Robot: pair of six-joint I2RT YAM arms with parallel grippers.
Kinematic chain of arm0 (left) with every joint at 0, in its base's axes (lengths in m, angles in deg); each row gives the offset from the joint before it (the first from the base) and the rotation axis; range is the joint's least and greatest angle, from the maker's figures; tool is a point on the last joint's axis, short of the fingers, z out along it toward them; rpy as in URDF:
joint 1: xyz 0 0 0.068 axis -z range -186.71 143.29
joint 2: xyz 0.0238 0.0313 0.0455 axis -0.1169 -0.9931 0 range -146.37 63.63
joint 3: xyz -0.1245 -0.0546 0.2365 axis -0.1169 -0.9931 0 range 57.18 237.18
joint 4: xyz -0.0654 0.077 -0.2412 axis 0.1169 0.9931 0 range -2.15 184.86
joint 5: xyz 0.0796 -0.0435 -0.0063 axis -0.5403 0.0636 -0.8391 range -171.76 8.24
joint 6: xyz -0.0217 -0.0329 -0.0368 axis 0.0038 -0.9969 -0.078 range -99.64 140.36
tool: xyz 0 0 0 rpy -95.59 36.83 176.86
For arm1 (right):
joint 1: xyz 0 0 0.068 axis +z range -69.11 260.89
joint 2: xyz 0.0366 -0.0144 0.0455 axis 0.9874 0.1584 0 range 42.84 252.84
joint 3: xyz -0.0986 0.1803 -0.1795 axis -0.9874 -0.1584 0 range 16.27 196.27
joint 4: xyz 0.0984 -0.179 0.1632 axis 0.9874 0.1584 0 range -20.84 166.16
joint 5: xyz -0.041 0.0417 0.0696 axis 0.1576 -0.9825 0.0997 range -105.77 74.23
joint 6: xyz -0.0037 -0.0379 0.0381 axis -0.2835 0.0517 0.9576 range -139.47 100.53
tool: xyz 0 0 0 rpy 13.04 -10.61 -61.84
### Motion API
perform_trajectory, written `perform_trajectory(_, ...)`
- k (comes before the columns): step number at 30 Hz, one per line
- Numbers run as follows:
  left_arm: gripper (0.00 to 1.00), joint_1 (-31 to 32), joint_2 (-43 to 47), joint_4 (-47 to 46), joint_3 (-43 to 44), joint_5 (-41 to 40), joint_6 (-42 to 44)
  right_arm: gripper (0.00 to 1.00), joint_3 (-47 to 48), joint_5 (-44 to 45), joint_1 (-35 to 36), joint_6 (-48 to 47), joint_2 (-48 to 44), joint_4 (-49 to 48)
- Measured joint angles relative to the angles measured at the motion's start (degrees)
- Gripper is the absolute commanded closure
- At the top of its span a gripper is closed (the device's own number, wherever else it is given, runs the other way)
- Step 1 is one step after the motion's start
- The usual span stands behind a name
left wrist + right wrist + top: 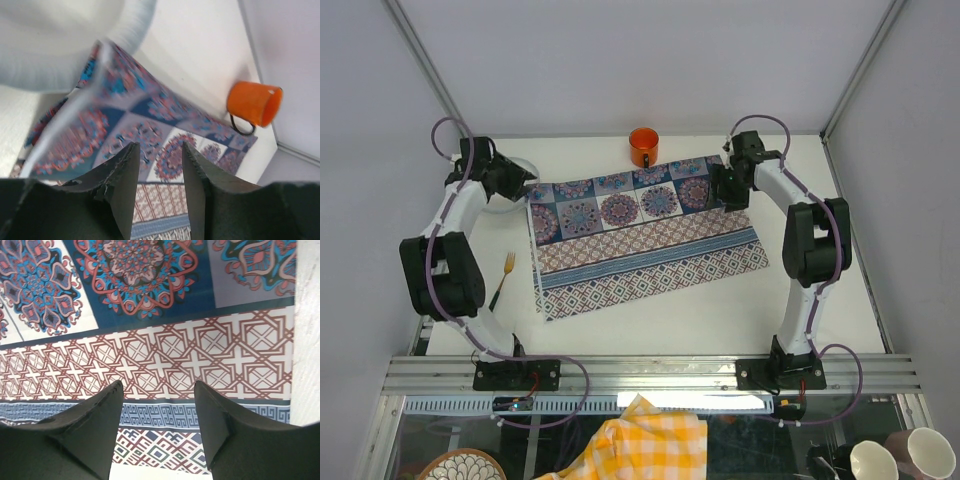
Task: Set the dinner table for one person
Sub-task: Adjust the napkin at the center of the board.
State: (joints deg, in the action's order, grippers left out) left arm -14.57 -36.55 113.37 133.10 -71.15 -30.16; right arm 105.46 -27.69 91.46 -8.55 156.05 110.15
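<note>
Top external: orange mug (643,146) beside patterned cloth (640,235); left pincer (527,190), right pincer (730,198) both apart.

dinner table (670,322): plain white matte rectangular top, flat, aluminium-framed.

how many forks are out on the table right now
1: a fork lies on the white table, just left of the patterned cloth, near the table's left edge. Others could be hidden under the cloth.

Overhead view of dinner table (670,322); wrist close-ups sharing cloth (640,235)
</note>
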Motion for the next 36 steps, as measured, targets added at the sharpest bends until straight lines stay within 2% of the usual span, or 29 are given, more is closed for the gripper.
perform_trajectory(2, 0.55, 0.48, 4.02, 1.9, -0.48, -0.04, 0.13, 0.39, 0.0, 1.07, -0.15, -0.15, 0.0, -0.02)
perform_trajectory(3, 0.38, 0.81, 5.77, 2.58, -0.63, -0.2, 0.26, 0.39, 0.0, 1.49, -0.33, -0.28, 0.0, 0.02)
perform_trajectory(4, 0.34, 1.42, 8.04, 3.69, -0.81, -0.63, 0.35, 0.39, 0.0, 1.9, -0.59, -0.33, 0.0, 0.02)
perform_trajectory(12, 0.36, 5.01, 17.81, 7.37, -0.9, -4.68, 2.21, 0.37, -2.47, 6.19, -2.47, -0.13, -0.74, 0.0)
perform_trajectory(22, 0.35, 10.16, 19.39, 9.22, -5.33, -4.98, 2.51, 0.36, -13.38, 12.92, -5.75, 1.51, -9.42, 0.57)
perform_trajectory(36, 0.35, 10.16, 22.43, 9.18, -7.28, -4.15, 2.51, 0.37, -21.92, 13.86, -9.29, 2.73, -11.72, -0.15)
